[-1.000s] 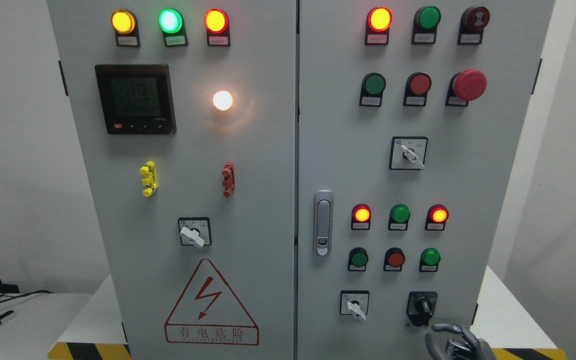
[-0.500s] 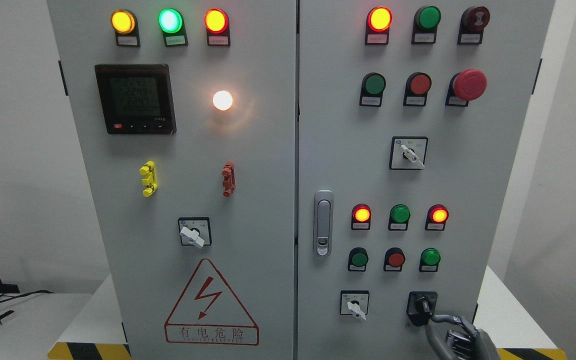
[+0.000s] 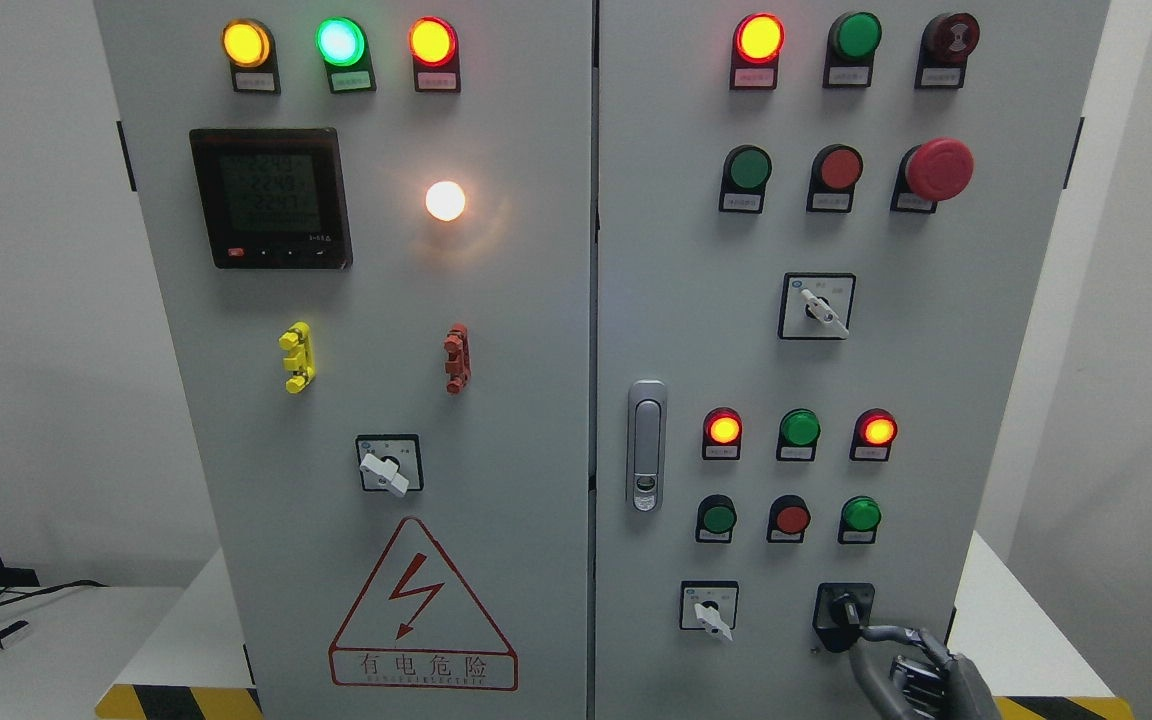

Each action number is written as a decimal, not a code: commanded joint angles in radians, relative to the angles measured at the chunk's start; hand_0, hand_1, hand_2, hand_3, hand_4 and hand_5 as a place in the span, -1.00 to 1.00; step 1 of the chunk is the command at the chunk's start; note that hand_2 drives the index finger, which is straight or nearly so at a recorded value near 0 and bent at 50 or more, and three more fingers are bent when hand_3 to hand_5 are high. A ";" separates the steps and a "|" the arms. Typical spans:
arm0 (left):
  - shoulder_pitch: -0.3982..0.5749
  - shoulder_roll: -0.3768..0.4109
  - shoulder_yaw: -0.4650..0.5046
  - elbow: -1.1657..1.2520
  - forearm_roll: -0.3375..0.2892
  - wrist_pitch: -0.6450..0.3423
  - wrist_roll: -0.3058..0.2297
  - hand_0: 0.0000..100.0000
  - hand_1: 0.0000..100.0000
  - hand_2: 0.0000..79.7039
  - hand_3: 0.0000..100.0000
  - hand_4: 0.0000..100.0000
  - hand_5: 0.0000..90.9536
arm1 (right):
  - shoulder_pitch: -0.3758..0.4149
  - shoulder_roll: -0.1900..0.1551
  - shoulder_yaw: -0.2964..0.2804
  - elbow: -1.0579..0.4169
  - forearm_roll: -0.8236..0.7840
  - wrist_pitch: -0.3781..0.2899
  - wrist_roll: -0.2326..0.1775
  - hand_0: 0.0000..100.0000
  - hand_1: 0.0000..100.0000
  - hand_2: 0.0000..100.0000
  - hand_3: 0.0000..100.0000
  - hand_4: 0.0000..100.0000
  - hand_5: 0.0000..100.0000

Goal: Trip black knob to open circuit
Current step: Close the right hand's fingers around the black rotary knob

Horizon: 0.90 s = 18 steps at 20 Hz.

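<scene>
The black knob (image 3: pixel 840 607) sits on a black square plate at the lower right of the grey cabinet's right door (image 3: pixel 676 300). My right hand (image 3: pixel 862 650) comes up from the bottom edge just right of it. Its upper finger (image 3: pixel 886 632) stretches left and its tip meets the knob's right side. The thumb (image 3: pixel 866 682) hangs below the plate, apart from the knob. The fingers are spread and enclose nothing. The left arm is out of the picture.
A white-handled selector switch (image 3: pixel 709 608) sits left of the black knob. Above are small green and red buttons (image 3: pixel 792 519) and lit lamps (image 3: pixel 877 430). The door latch (image 3: pixel 646 445) stands near the seam. The cabinet rests on a white table (image 3: pixel 1016 640).
My right hand has risen from the bottom edge, so its upper finger went from below the knob's plate to touching the knob. The knob's pointer has tilted slightly.
</scene>
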 commanded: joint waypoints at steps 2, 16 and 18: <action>0.000 0.000 0.000 0.000 -0.031 0.001 -0.001 -0.76 -0.22 -1.00 -1.00 -1.00 -1.00 | 0.003 -0.003 0.026 0.000 -0.002 -0.001 -0.002 -0.35 0.34 -0.15 1.00 1.00 0.92; 0.000 0.000 0.000 0.000 -0.031 0.001 -0.001 -0.76 -0.22 -1.00 -1.00 -1.00 -1.00 | 0.001 0.001 0.069 -0.003 0.000 -0.001 -0.003 -0.35 0.33 -0.15 1.00 1.00 0.92; 0.000 0.000 0.000 0.000 -0.031 0.001 -0.001 -0.76 -0.22 -1.00 -1.00 -1.00 -1.00 | 0.000 0.002 0.075 -0.002 -0.002 -0.001 -0.006 -0.35 0.33 -0.15 1.00 1.00 0.92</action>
